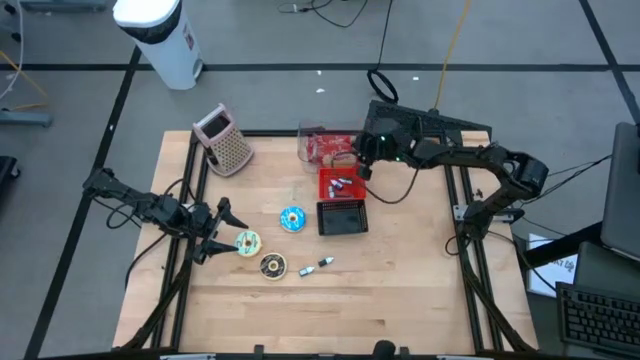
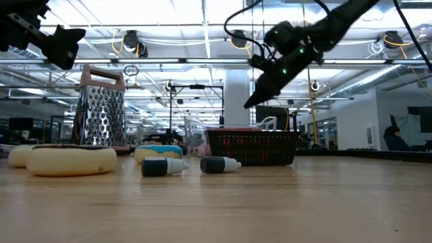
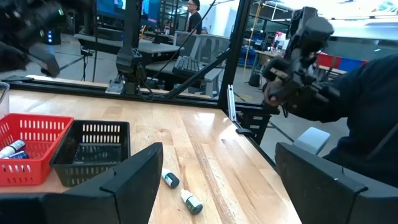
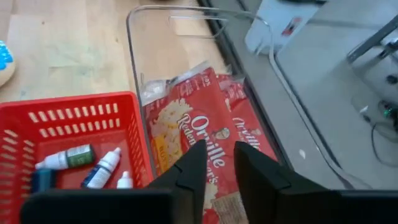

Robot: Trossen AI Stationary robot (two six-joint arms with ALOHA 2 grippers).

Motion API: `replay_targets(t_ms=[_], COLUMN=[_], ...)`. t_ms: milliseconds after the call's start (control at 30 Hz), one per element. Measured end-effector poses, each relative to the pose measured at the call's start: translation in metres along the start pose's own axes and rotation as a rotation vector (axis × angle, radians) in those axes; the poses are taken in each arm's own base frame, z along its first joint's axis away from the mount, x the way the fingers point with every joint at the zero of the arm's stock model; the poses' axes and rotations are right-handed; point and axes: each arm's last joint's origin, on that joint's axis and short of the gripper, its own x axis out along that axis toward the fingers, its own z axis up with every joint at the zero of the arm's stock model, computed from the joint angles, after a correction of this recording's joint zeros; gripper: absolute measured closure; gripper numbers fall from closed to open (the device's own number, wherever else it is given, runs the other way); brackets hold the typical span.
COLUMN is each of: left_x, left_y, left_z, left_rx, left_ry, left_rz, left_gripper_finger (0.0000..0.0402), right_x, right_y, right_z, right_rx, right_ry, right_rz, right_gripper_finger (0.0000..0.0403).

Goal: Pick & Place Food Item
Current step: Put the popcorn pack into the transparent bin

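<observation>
Popcorn packets (image 4: 208, 134), red ones, lie inside the clear bin (image 4: 138, 37), directly under and a little ahead of the fingertips of the right gripper (image 4: 217, 163). The two dark fingers (image 4: 189, 171) stand close together with only a narrow gap, and nothing is between them. So, as I judge it, the picking is not yet done: the food item is not gripped, not lifted, and not placed anywhere. Nearly the whole task is left.

To one side of these fingers is the red basket (image 4: 81, 118) with small dropper bottles (image 4: 68, 157) in it, just beside the bin. The left gripper (image 1: 215, 232) waits at the other side of the table, fingers wide apart and empty, near the toy donuts (image 1: 247, 242).

The right wrist view shows the printed packets and the gap between the fingers clearly; the high view shows only a red patch in the bin under the arm. The high view, however, gives the whole layout: the black basket (image 1: 342, 217), the grater (image 1: 222, 138), the two loose bottles (image 1: 314, 266). The low view shows that the right gripper hangs well above the baskets, which the wrist view cannot tell.
</observation>
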Motion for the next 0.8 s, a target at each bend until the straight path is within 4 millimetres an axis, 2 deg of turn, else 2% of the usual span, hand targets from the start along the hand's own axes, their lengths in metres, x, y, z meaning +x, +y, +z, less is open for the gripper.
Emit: replay_targets(t_ms=[133,267,533,700,800], left_x=[0.000,0.000,0.000,0.000,0.000], left_y=[0.000,0.000,0.000,0.000,0.000], left_z=[0.000,0.000,0.000,0.000,0.000], left_rx=[0.000,0.000,0.000,0.000,0.000], left_ry=[0.000,0.000,0.000,0.000,0.000], left_rz=[0.000,0.000,0.000,0.000,0.000], left_gripper_finger=[0.0091,0.0091,0.0091,0.0091,0.0091], right_x=[-0.002,0.012,0.068,0.081,0.082], right_y=[-0.006,-0.007,0.000,-0.013,-0.019], right_z=[0.023,0.024,-0.010,-0.026,-0.030], right_rx=[-0.002,-0.015,-0.063,-0.049,-0.019], right_ry=[0.032,0.092,0.198,0.268,0.272], right_rz=[0.020,0.049,0.067,-0.058,-0.075], right_gripper_finger=[0.0389,0.0398,0.0402,0.0402,0.0403])
